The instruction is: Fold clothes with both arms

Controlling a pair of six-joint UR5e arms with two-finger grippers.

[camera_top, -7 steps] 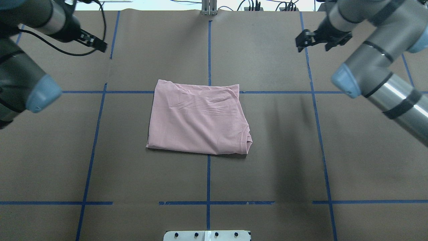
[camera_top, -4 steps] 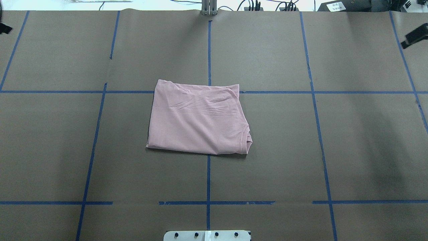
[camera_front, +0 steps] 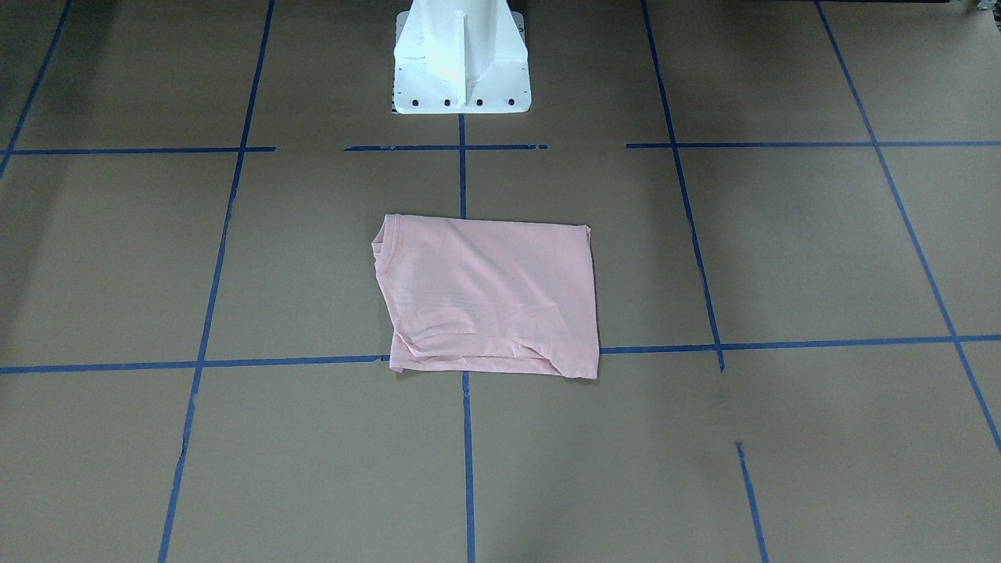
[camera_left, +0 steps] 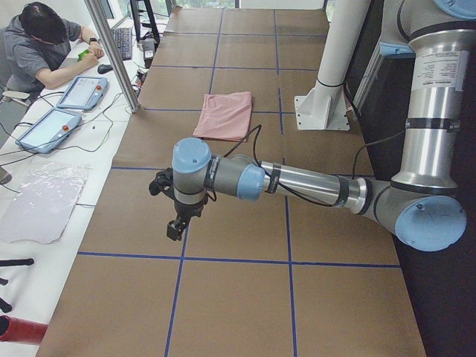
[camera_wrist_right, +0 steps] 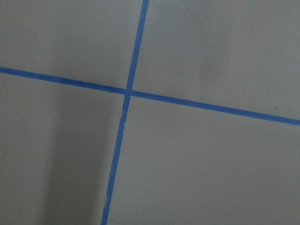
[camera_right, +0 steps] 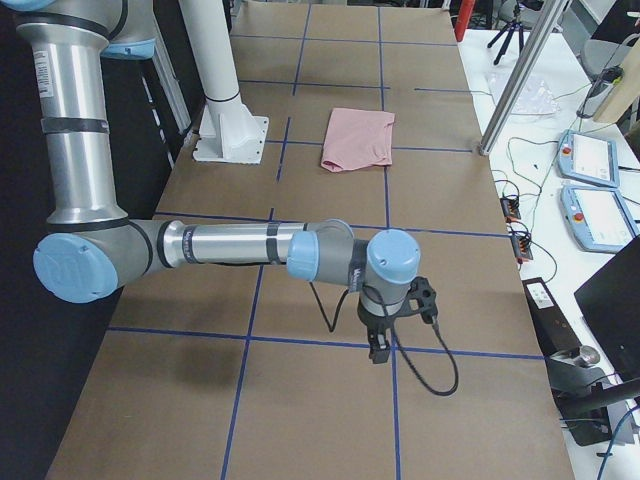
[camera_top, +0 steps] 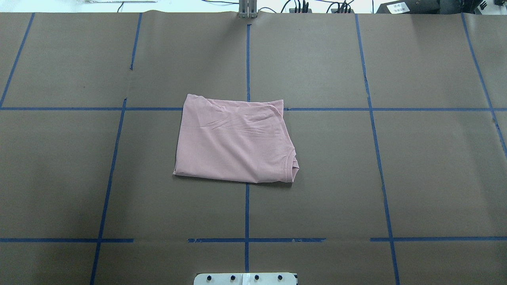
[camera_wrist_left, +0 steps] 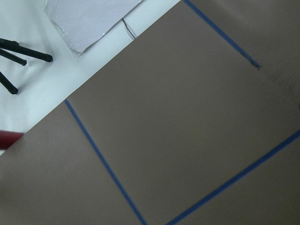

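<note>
The clothes, one pale pink T-shirt (camera_top: 233, 142), lie folded into a rough rectangle at the middle of the brown table, plain side up, with the ribbed collar at its near right corner. The same shirt (camera_front: 489, 297) (camera_left: 224, 115) (camera_right: 360, 138) shows in the front and both side views. Neither arm touches it. My left gripper (camera_left: 176, 227) hangs over the table's left end, far from the shirt. Over the right end hangs my right gripper (camera_right: 378, 348). Both show only in the side views, so I cannot tell whether they are open or shut.
Blue tape lines (camera_top: 247, 59) mark a grid on the table. The white pedestal base (camera_front: 460, 62) stands at the robot's edge. A person (camera_left: 44, 44) sits at a side bench with tablets (camera_left: 78, 93). The same tablets (camera_right: 590, 160) and cables lie beside the right end.
Both arms have swung outward and left the overhead view, the left one to the left and the right one to the right. The shirt has not moved.
</note>
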